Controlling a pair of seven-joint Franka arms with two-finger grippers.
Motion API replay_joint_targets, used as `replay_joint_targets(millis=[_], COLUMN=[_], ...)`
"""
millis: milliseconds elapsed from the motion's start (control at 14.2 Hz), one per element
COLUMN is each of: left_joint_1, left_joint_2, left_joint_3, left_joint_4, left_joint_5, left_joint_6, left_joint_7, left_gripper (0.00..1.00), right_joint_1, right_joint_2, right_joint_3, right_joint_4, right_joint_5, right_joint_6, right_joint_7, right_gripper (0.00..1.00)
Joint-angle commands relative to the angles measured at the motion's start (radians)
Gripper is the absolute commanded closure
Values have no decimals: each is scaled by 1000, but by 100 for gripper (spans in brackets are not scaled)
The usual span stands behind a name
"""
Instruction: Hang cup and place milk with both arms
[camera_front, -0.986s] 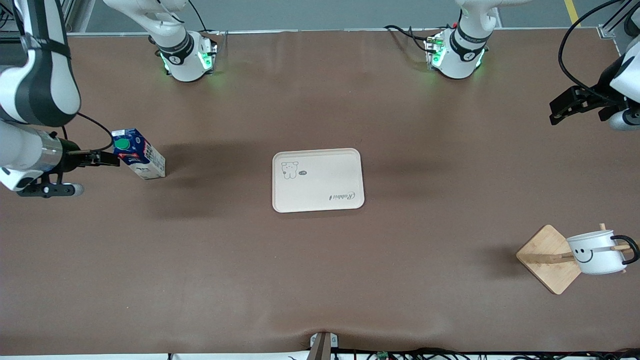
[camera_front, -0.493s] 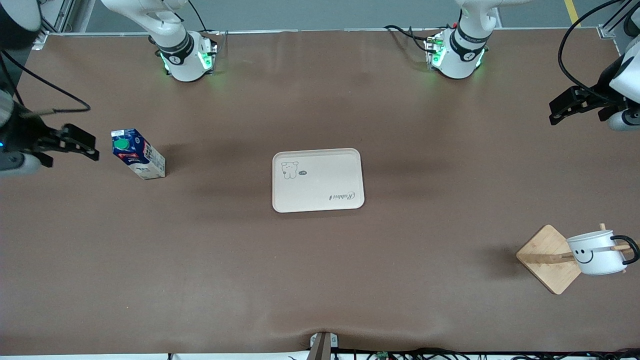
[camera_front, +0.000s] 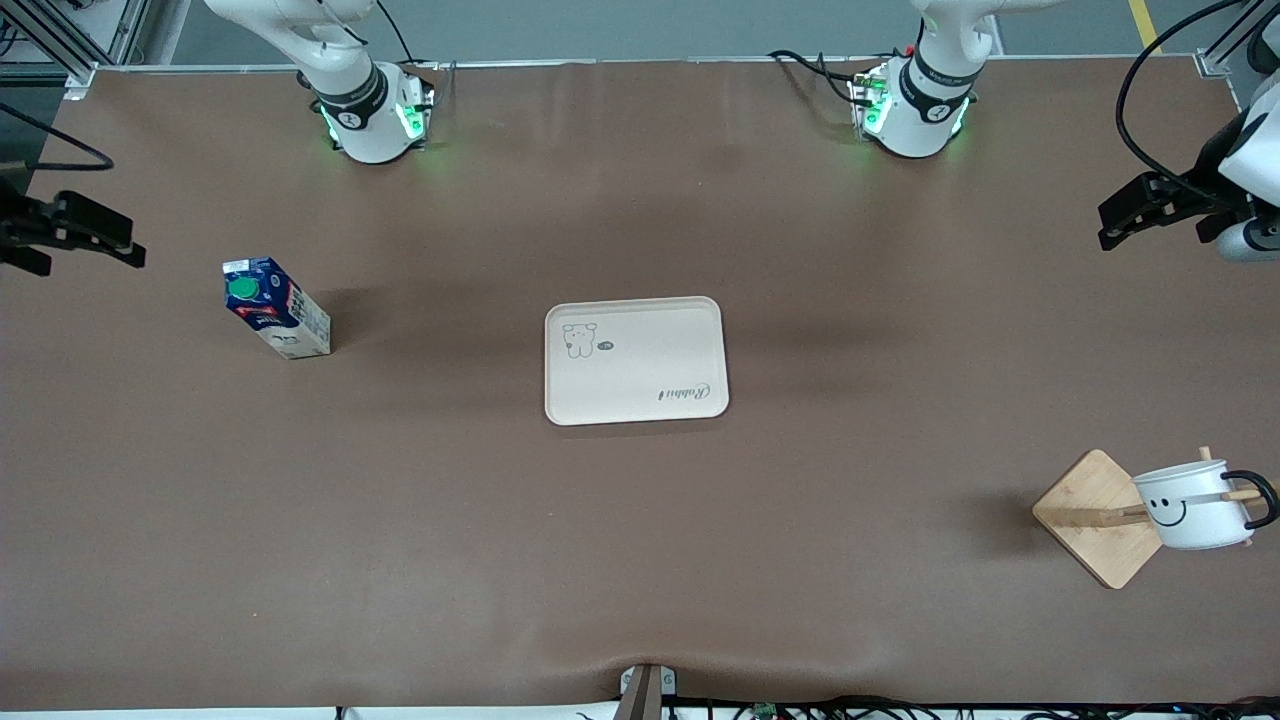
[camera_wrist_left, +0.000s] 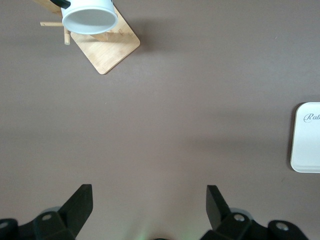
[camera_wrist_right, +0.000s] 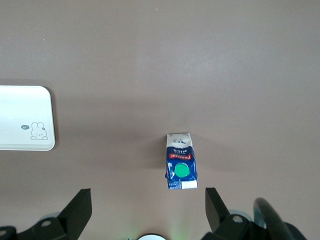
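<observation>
The milk (camera_front: 275, 318) stands upright on the brown table toward the right arm's end, green cap up; it also shows in the right wrist view as the milk (camera_wrist_right: 181, 162). My right gripper (camera_front: 125, 245) hangs open over that end's table edge, apart from the carton, and the right gripper (camera_wrist_right: 148, 202) holds nothing. The cup (camera_front: 1193, 505) hangs by its black handle on a peg of the wooden rack (camera_front: 1090, 515) near the left arm's end; the cup (camera_wrist_left: 90, 15) shows its open mouth. My left gripper (camera_front: 1105, 225) waits open, and the left gripper (camera_wrist_left: 148, 200) is empty over bare table.
A cream tray (camera_front: 636, 395) with a rabbit print lies at the table's middle, between carton and rack. It shows at the edge of both wrist views as the tray (camera_wrist_left: 307, 137) and the tray (camera_wrist_right: 25, 117). Both green-lit arm bases stand along the table's back edge.
My right gripper has drawn away from the milk, rising toward the right arm's end of the table. The carton stays standing where it was. The left arm and the cup have not moved.
</observation>
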Motion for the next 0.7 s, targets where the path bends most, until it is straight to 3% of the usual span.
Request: replay_joint_targets(millis=[0,423,634], left_joint_1=[2,6,6], left_joint_2=[1,10,15], left_joint_3=[-2,0,0], left_joint_4=[1,7,10], left_joint_5=[-15,-37,-35], left_joint_6=[9,9,9], left_joint_7=[9,9,9], left_gripper=[0,0,0], right_joint_1=[-5,22,25], right_joint_2=[-99,-134,-140], right_joint_3=[2,-65,-69], right_joint_4=[-110,-154,-152], right_joint_5=[9,32,37], right_joint_6=[7,7,10], right_joint_7=[23,24,17], right_gripper=[0,0,0])
